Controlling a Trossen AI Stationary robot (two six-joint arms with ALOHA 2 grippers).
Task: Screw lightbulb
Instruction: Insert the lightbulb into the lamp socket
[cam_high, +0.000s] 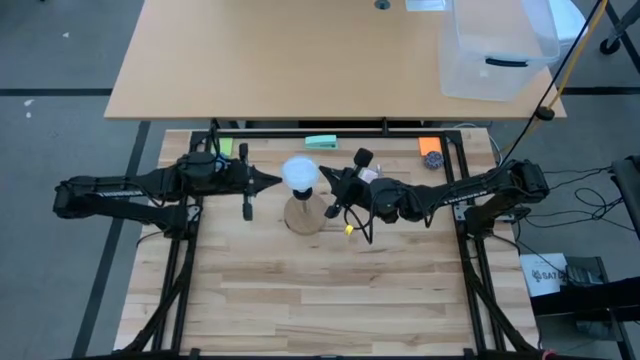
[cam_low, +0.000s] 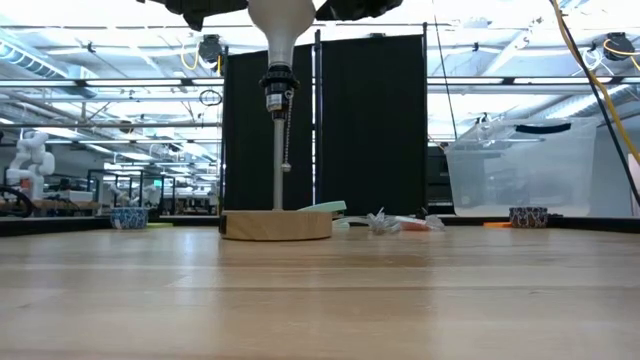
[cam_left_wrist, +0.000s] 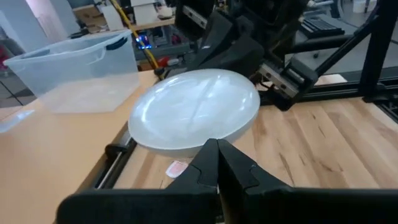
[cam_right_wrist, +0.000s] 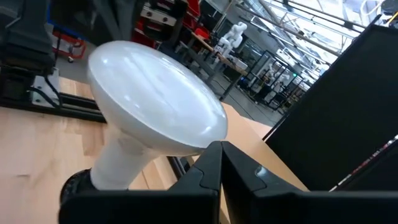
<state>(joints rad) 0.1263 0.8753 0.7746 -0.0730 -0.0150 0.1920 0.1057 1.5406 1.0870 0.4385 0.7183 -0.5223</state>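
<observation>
The white lightbulb (cam_high: 299, 173) stands upright, its neck in the black socket (cam_low: 277, 92) on a thin post above the round wooden base (cam_low: 277, 225). It also shows in the low view (cam_low: 282, 25). My left gripper (cam_high: 276, 181) is shut, its tips at the globe's left side (cam_left_wrist: 193, 112). My right gripper (cam_high: 324, 174) is shut, its tips at the globe's right side (cam_right_wrist: 155, 93). Both are level with the globe, high above the table. My left gripper's shut fingertips (cam_left_wrist: 214, 149) come level from the table's left to the globe's lower rim (cam_left_wrist: 186, 146); I cannot tell whether they touch it. My right gripper's shut fingertips (cam_right_wrist: 217, 152) come level from the table's right to the globe's rim (cam_right_wrist: 208, 137); I cannot tell whether they touch it.
A pull chain (cam_low: 287, 140) hangs from the socket. A green pad (cam_high: 321, 142), an orange pad (cam_high: 429, 146) and a small dark bowl (cam_high: 433, 160) lie at the far edge. A crumpled clear bag (cam_low: 380, 220) lies right of the base. A clear bin (cam_high: 495, 50) stands on the far table.
</observation>
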